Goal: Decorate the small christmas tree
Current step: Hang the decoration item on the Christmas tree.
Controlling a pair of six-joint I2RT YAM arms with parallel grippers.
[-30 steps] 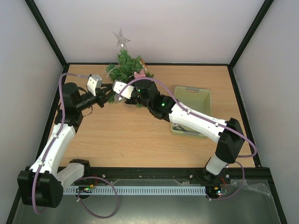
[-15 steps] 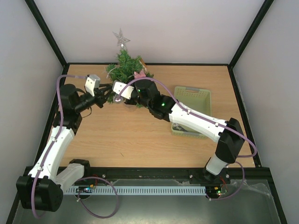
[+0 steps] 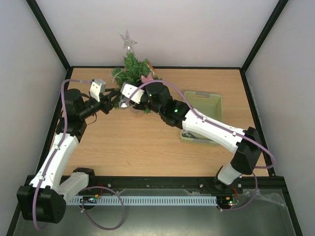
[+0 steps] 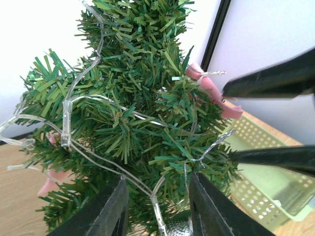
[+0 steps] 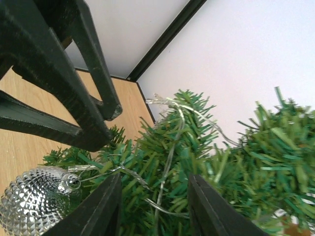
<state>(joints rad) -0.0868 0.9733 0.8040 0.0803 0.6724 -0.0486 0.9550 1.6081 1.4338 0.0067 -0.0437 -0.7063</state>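
Observation:
The small christmas tree (image 3: 132, 70) stands at the back of the table with a silver star (image 3: 127, 39) on top. A clear light string (image 4: 69, 123) and pink bows (image 4: 212, 87) lie in its branches. A silver faceted bauble (image 5: 30, 208) hangs low on the tree by a thin thread. My left gripper (image 3: 112, 97) reaches in from the left, and in its wrist view the left gripper (image 4: 156, 181) is open around branches and the light wire. My right gripper (image 3: 129, 102) comes in from the right, and the right gripper (image 5: 153, 181) is open with needles and the light wire between its fingers.
A pale green basket (image 3: 217, 100) sits to the right of the tree, partly under my right forearm. Black frame posts and pale walls close in right behind the tree. The two grippers face each other a few centimetres apart at the tree's lower branches.
My right gripper has opened from shut and its arm has shifted slightly right. The left gripper has opened a little wider. The tree has not moved.

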